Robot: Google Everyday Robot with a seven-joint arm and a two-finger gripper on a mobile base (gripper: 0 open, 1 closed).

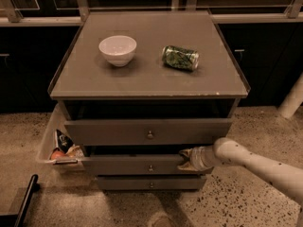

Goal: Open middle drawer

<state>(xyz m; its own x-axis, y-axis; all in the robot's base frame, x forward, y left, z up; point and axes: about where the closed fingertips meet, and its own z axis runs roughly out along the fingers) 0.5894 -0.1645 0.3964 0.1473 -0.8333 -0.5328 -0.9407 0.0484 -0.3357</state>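
speckled stone floor (222,209); dark cabinets (270,65) behind; a pale post (291,99) at right; dim, warm light

cabinet (156,82): 1 | drawers in it: 3, incl. the middle drawer (128,165) | round knobs (150,135): 3 | white bowl (117,48) on cabinet top: 1 | green can (180,57) on cabinet top: 1 | gripper (185,158) at cabinet front, right end: 1 | snack bin (46,145) left of cabinet: 1

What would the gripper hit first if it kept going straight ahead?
The gripper, at the right end of the middle drawer, points left. Straight on it would likely meet that drawer's front first; depth is unclear, so it may already touch it.
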